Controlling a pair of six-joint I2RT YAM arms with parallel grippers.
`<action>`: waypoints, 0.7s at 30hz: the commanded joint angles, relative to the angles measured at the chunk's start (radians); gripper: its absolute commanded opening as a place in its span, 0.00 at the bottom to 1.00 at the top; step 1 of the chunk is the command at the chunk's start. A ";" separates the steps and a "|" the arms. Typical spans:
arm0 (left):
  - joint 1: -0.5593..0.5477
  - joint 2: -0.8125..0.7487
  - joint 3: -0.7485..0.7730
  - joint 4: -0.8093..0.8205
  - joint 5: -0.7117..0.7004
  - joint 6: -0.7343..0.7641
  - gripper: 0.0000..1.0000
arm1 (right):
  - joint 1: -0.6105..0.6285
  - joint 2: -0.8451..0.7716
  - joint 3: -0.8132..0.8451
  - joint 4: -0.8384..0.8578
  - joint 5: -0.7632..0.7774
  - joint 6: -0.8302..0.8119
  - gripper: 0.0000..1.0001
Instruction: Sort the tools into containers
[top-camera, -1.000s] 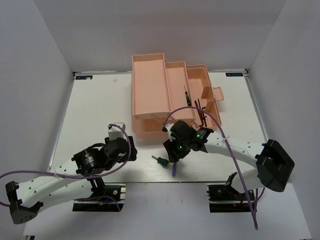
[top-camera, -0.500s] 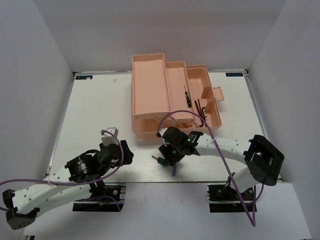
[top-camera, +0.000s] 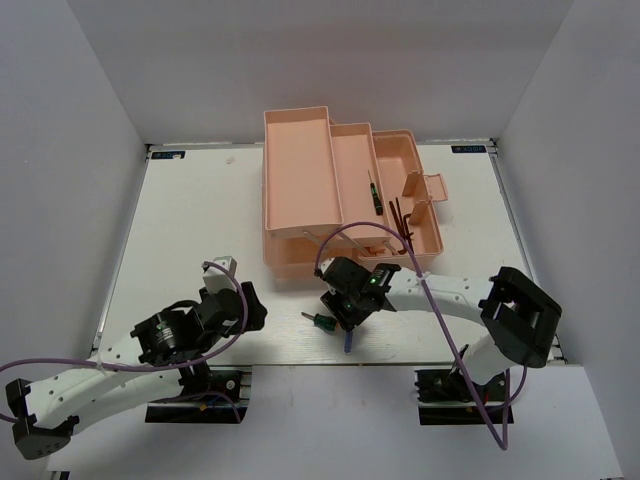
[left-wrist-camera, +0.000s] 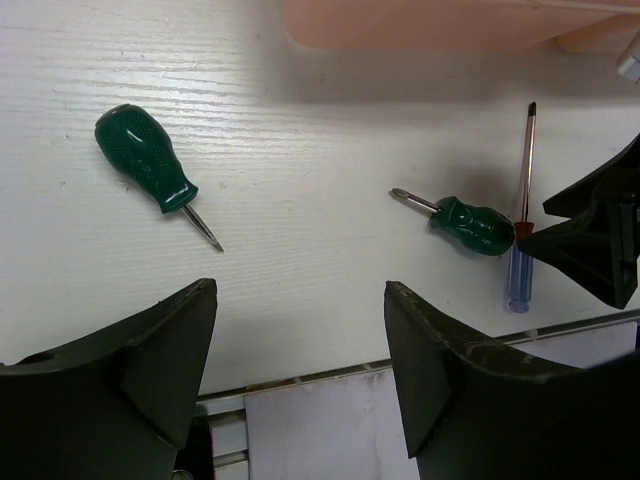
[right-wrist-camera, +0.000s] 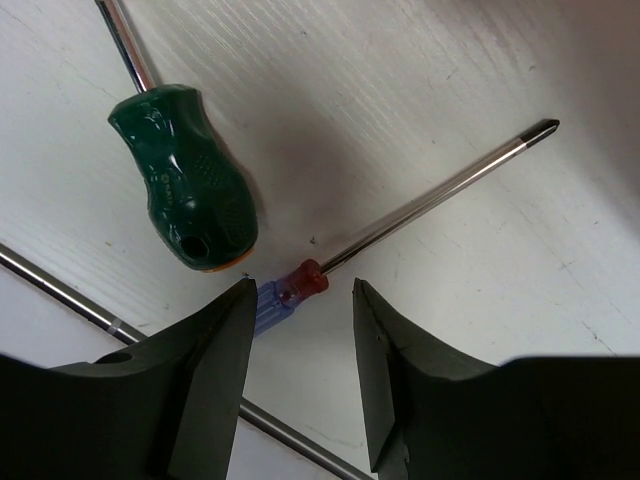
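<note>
My right end effector (right-wrist-camera: 300, 300) has dropped to the near edge of the bench (top-camera: 180, 230), half-open jaws narrowing astride the blue-handled screwdriver (right-wrist-camera: 420, 203), nothing gripped yet, so its pickup looks next.

Bright, even light, soft shadows, slight wrist-view blur

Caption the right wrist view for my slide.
Right gripper open astride the blue-handled screwdriver near its collar, with a stubby green-handled screwdriver lying beside it on the white table.
</note>
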 joint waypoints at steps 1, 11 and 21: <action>0.000 0.002 -0.010 0.018 0.004 -0.025 0.78 | 0.003 0.023 -0.002 -0.010 0.002 0.010 0.50; 0.000 0.043 -0.039 0.105 0.042 -0.007 0.78 | 0.004 0.089 -0.014 -0.002 -0.046 0.030 0.44; 0.000 0.211 -0.088 0.337 0.145 0.031 0.78 | -0.001 0.005 -0.022 -0.028 -0.070 -0.047 0.00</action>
